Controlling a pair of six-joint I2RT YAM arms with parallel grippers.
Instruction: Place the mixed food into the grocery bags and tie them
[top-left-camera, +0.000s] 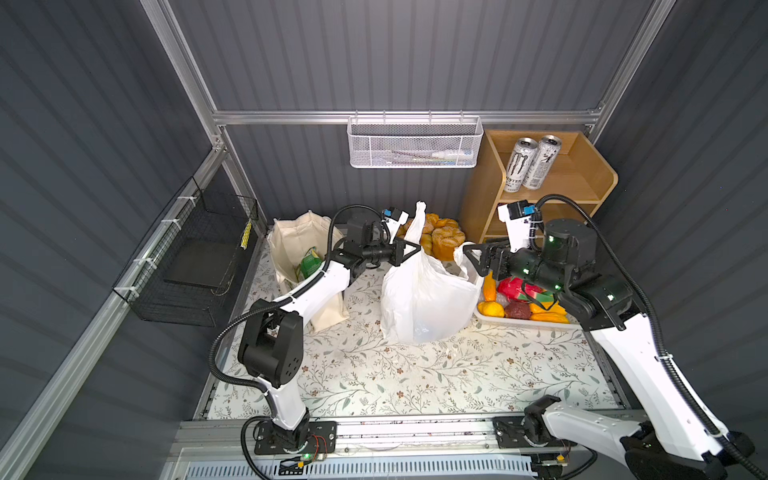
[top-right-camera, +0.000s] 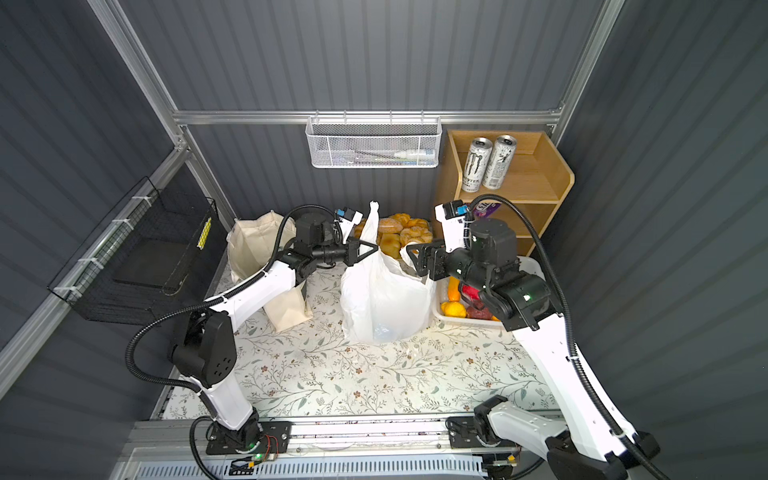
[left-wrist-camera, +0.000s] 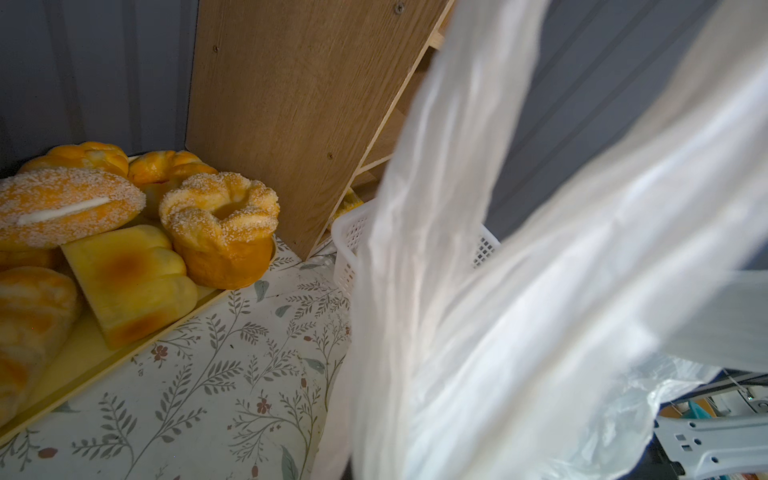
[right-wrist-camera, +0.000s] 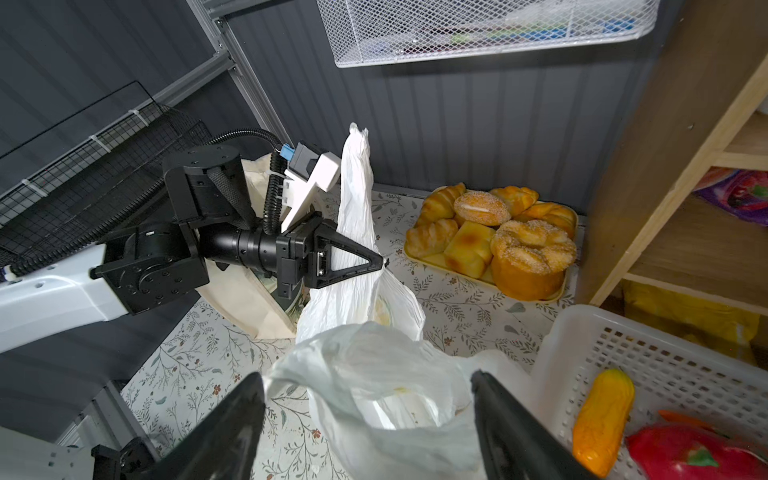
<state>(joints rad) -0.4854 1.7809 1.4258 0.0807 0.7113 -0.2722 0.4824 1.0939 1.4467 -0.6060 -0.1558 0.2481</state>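
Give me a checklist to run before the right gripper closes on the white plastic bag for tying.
1. Left gripper shut on the white plastic bag's raised handle: ok.
2. Right gripper open: ok.
3. Bag's second handle lying between the right gripper's fingers: ok, judging by the right wrist view.
4. All mixed food bagged: not ok; toy produce lies in the white basket.
5. What the bag already holds: cannot tell.
6. Bread rolls apart from the bag: ok.
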